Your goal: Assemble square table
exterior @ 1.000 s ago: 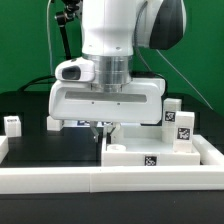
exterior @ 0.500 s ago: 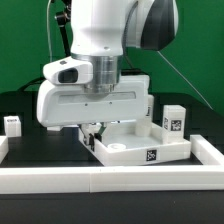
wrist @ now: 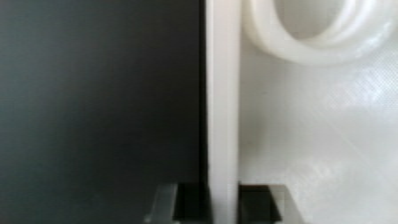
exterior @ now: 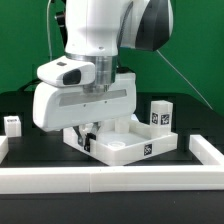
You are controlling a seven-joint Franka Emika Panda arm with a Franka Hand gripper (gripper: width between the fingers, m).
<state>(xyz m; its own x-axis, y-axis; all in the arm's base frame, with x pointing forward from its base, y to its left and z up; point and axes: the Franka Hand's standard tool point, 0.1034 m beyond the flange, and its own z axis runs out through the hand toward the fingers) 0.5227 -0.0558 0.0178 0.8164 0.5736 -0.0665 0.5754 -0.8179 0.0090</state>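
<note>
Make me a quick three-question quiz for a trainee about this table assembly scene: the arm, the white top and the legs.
1. True or false: the jaws are shut on the raised rim of the white plastic square tray-like table top.
2. Pick one. The short white tagged peg leg nearest the top is: A) standing upright by the top's corner on the exterior view's right; B) lying flat in the middle of the top; C) clamped in the jaws.
3. Fill in: the work surface under the top is ___ in colour.

Key: 1 true; 2 A; 3 black.
</note>
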